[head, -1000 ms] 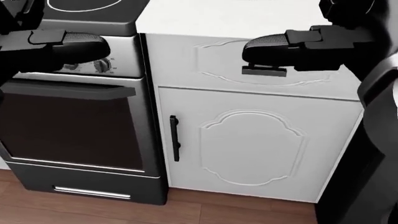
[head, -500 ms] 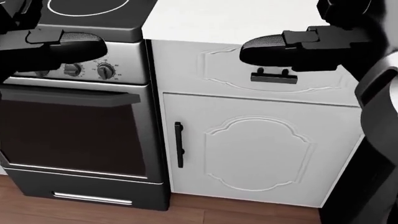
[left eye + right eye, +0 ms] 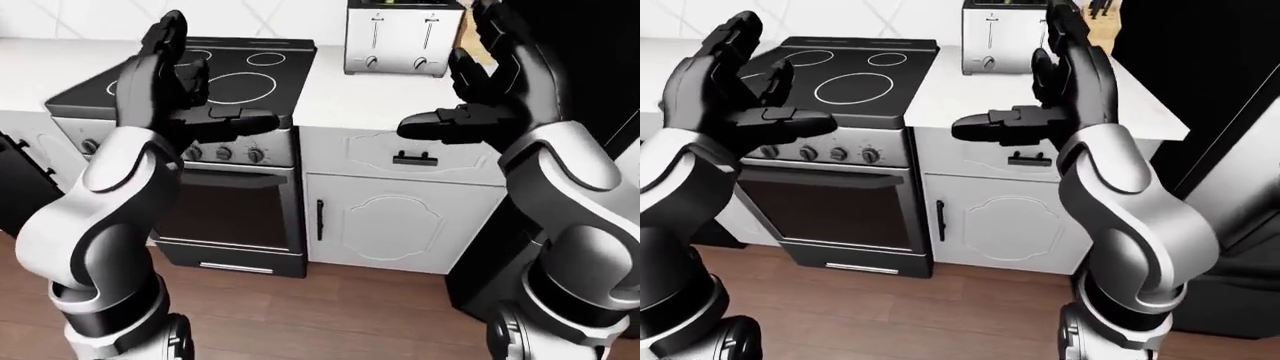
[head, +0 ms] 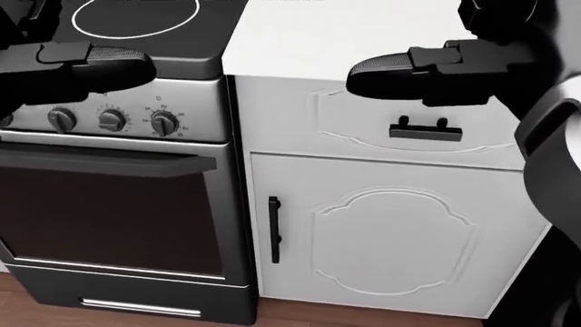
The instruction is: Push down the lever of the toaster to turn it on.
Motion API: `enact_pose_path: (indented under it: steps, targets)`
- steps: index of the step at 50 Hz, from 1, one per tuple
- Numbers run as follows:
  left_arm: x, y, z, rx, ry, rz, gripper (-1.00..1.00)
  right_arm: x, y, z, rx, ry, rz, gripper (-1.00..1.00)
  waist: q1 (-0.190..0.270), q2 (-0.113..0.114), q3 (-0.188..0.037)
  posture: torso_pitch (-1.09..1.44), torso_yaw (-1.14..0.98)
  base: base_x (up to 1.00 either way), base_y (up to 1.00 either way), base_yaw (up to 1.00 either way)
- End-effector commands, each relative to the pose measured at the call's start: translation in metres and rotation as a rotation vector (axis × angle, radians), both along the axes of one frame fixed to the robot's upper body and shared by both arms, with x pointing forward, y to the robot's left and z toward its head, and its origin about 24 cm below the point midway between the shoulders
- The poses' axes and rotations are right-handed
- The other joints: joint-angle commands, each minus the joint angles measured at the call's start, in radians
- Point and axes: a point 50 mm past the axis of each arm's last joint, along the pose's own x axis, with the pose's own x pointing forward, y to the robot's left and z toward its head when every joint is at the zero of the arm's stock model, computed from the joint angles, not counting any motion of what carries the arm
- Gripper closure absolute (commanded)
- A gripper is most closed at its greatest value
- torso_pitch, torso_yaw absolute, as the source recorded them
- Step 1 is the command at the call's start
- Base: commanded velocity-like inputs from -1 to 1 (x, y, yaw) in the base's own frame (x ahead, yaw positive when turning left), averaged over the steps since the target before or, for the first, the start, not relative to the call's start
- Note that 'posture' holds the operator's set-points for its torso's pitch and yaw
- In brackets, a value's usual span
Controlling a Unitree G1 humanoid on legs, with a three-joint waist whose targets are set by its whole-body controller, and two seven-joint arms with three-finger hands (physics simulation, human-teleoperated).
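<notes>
In the left-eye view the left hand [image 3: 165, 82] stands raised over the stove [image 3: 215, 79], palm turned inward, its fingers [image 3: 168, 34] spread wide and upright and the thumb [image 3: 235, 120] jutting toward the view's right. It holds nothing. The stove's black glass top carries white ring marks; below its edge runs a row of knobs [image 4: 111, 120], and under these the oven door [image 4: 109, 204] with a long bar handle, then a lower drawer with a pale handle. The floor [image 3: 330, 315] is brown wood.

Right of the stove lies a white counter [image 3: 345, 94]. Beneath it sits a white drawer with a short dark pull [image 4: 419, 128], and under that a white cabinet door [image 4: 390, 238] with a raised curved panel and a dark upright handle [image 4: 274, 228] at its left edge.

The toaster [image 3: 400, 41] stands at the top of the left-eye view, on the counter, silver with two slots' levers [image 3: 376, 26] high on its face and two small knobs low down. It is well apart from both hands.

The right hand [image 3: 490, 90] is raised just right of the toaster in that view, fingers [image 3: 500, 30] wide and pointing up, thumb [image 3: 440, 124] reaching left over the drawer; it grips nothing. A tall black mass [image 3: 1200, 90] fills the right side.
</notes>
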Motion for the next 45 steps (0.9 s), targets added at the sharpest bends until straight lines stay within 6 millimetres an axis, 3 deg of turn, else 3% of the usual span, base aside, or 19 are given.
enact_pose_path:
  steps: [1, 2, 3, 5, 8, 13, 16, 17, 18, 25, 28, 29, 30, 32, 38, 40, 42, 43, 45]
  targets:
    - [-0.0040, -0.0021, 0.0114, -0.002, -0.064, -0.011, -1.00, -0.0034, -0.0028, 0.0104, 0.007, -0.057, -0.015, -1.00, -0.002, -0.009, -0.017, 0.00, 0.00, 0.17, 0.15, 0.00]
    - [-0.0037, -0.0021, 0.0111, -0.002, -0.063, -0.011, -1.00, -0.0033, -0.0028, 0.0102, 0.006, -0.056, -0.016, -1.00, 0.000, -0.041, -0.026, 0.00, 0.00, 0.16, 0.16, 0.00]
    - [-0.0038, -0.0023, 0.0113, -0.001, -0.064, -0.012, -1.00, -0.0034, -0.0026, 0.0104, 0.005, -0.057, -0.015, -1.00, -0.003, -0.023, -0.026, 0.00, 0.00, 0.17, 0.17, 0.00]
    - [-0.0044, -0.0020, 0.0116, -0.002, -0.064, -0.011, -1.00, -0.0030, -0.0030, 0.0096, 0.005, -0.056, -0.016, -1.00, -0.005, -0.034, -0.024, 0.00, 0.00, 0.17, 0.17, 0.00]
    - [-0.0053, -0.0022, 0.0126, -0.002, -0.066, -0.011, -1.00, -0.0029, -0.0027, 0.0094, 0.004, -0.055, -0.015, -1.00, -0.011, -0.016, -0.028, 0.00, 0.00, 0.17, 0.17, 0.00]
    - [-0.0054, -0.0017, 0.0129, -0.002, -0.067, -0.010, -1.00, -0.0037, -0.0026, 0.0095, 0.004, -0.055, -0.015, -1.00, -0.021, 0.042, -0.014, 0.00, 0.00, 0.17, 0.18, 0.00]
    - [-0.0054, -0.0021, 0.0125, -0.001, -0.066, -0.011, -1.00, -0.0039, -0.0026, 0.0094, 0.004, -0.055, -0.015, -1.00, -0.035, 0.113, -0.047, 0.00, 0.00, 0.17, 0.17, 0.00]
    - [-0.0056, -0.0018, 0.0128, -0.001, -0.068, -0.010, -1.00, -0.0042, -0.0023, 0.0097, 0.003, -0.056, -0.014, -1.00, -0.020, 0.096, -0.029, 0.00, 0.00, 0.17, 0.18, 0.00]
    - [-0.0062, -0.0012, 0.0135, -0.002, -0.069, -0.009, -1.00, -0.0044, -0.0022, 0.0096, 0.002, -0.055, -0.013, -1.00, -0.025, 0.104, -0.020, 0.00, 0.00, 0.18, 0.17, 0.00]
    - [-0.0059, -0.0015, 0.0133, -0.002, -0.068, -0.009, -1.00, -0.0041, -0.0017, 0.0094, -0.001, -0.051, -0.014, -1.00, -0.011, 0.036, -0.015, 0.00, 0.00, 0.17, 0.18, 0.00]
    - [-0.0050, -0.0014, 0.0117, -0.002, -0.067, -0.010, -1.00, -0.0039, -0.0024, 0.0091, 0.000, -0.051, -0.016, -1.00, -0.003, -0.011, -0.019, 0.00, 0.00, 0.17, 0.17, 0.00]
    - [-0.0051, -0.0015, 0.0120, -0.002, -0.066, -0.010, -1.00, -0.0041, -0.0021, 0.0094, 0.000, -0.052, -0.015, -1.00, -0.001, -0.043, -0.030, 0.00, 0.00, 0.17, 0.17, 0.00]
    - [-0.0051, -0.0014, 0.0122, -0.003, -0.066, -0.010, -1.00, -0.0037, -0.0021, 0.0089, 0.000, -0.051, -0.015, -1.00, -0.010, -0.008, -0.025, 0.00, 0.00, 0.16, 0.17, 0.00]
    - [-0.0052, -0.0013, 0.0126, -0.003, -0.068, -0.010, -1.00, -0.0037, -0.0018, 0.0091, 0.000, -0.051, -0.015, -1.00, -0.008, -0.027, -0.026, 0.00, 0.00, 0.17, 0.17, 0.00]
    - [-0.0039, -0.0018, 0.0116, -0.003, -0.066, -0.011, -1.00, -0.0028, -0.0025, 0.0086, 0.001, -0.051, -0.016, -1.00, -0.017, 0.018, -0.014, 0.00, 0.00, 0.17, 0.17, 0.00]
    - [-0.0041, -0.0021, 0.0117, -0.002, -0.065, -0.011, -1.00, -0.0030, -0.0024, 0.0090, 0.001, -0.051, -0.016, -1.00, -0.023, 0.052, -0.017, 0.00, 0.00, 0.15, 0.17, 0.00]
    - [-0.0044, -0.0021, 0.0119, -0.002, -0.066, -0.011, -1.00, -0.0032, -0.0026, 0.0088, 0.000, -0.052, -0.016, -1.00, -0.026, 0.125, -0.040, 0.00, 0.00, 0.15, 0.17, 0.00]
    - [-0.0045, -0.0020, 0.0118, -0.002, -0.065, -0.011, -1.00, -0.0034, -0.0024, 0.0089, 0.000, -0.051, -0.017, -1.00, -0.016, 0.087, -0.031, 0.00, 0.00, 0.16, 0.13, 0.00]
    - [-0.0049, -0.0022, 0.0122, -0.002, -0.066, -0.011, -1.00, -0.0037, -0.0019, 0.0091, -0.003, -0.052, -0.015, -1.00, -0.017, 0.100, -0.023, 0.00, 0.00, 0.15, 0.11, 0.00]
